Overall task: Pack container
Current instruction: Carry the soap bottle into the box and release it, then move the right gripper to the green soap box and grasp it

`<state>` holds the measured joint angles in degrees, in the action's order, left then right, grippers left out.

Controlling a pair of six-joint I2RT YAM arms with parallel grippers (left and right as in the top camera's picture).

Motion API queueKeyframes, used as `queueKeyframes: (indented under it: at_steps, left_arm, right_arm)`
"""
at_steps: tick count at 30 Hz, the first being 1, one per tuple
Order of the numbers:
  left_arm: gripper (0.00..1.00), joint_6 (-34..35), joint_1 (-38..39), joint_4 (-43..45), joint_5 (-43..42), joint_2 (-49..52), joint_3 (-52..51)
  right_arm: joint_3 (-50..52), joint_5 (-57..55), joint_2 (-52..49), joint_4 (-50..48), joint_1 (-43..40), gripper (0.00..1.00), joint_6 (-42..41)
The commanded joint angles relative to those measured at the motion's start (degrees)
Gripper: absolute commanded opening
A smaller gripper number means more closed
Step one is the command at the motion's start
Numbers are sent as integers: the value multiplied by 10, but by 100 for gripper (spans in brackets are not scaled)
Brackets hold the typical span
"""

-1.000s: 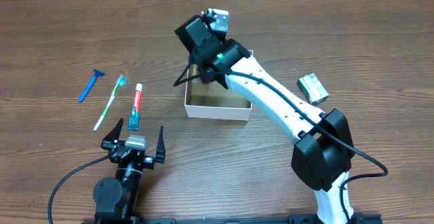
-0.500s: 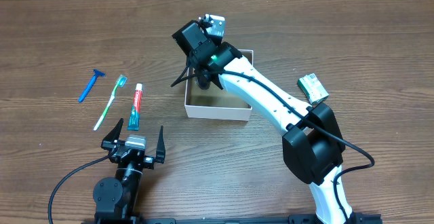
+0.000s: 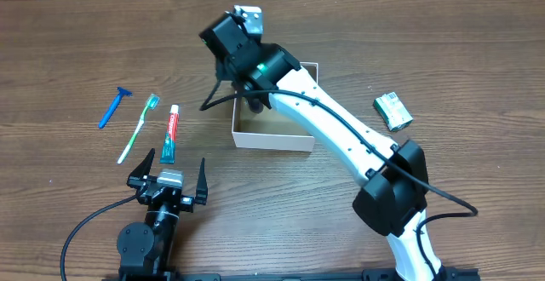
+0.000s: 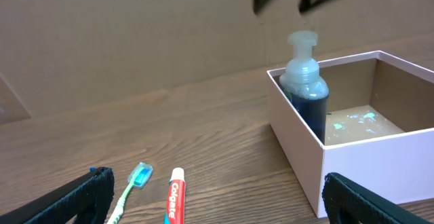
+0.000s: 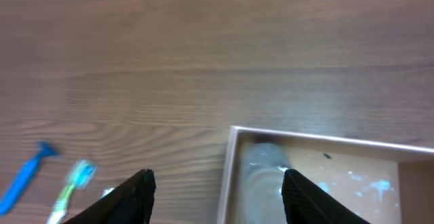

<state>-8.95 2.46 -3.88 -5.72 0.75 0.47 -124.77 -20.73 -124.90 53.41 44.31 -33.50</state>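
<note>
The container (image 3: 274,134) is seen mid-counter. A pump bottle (image 4: 304,81), stood upright against its left wall, is shown plainly only in the left wrist view. Overhead it is mostly covered by the right arm, and the right wrist view is blurred. The right gripper (image 5: 218,197) is spread apart above the container wall. The left gripper (image 3: 169,181) is spread wide by the near edge.

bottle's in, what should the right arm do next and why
Probably swing the right gripper right toward the green package. The gripper is open and empty above the container's left wall, and the bottle already stands inside. The toothpaste, toothbrush and razor lie unpacked on the table to the left, the green package to the right.
</note>
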Motion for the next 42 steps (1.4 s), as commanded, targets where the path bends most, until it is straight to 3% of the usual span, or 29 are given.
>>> queueKeyframes:
  at_steps: [1,7,11,14,19,29,40,42]
  left_arm:
    - [100,10,-6,-2,4,-4,-2]
    - [100,10,-6,-2,4,-4,-2]
    - [100,10,-6,-2,4,-4,-2]
    - [100,10,-6,-2,4,-4,-2]
    - [100,10,-6,-2,4,-4,-2]
    - [100,10,-6,-2,4,-4,-2]
    - [100,10,-6,-2,4,-4,-2]
    - [100,10,-6,-2,4,-4,-2]
  right_arm:
    - [-99,5,11,57,2,69,10]
    - [-311,5,11,312,-83,86,-10]
    - [-340,61,11,437,-196,92,-52]
    - [-285,181,11,436,-286,95,-56]
    - [-155,178,11,424,-365,96,-65]
    - [54,122,11,323,-425,100,180]
    - [207,250,11,223,-484,100,384]
    - [230,251,11,203,-480,100,386]
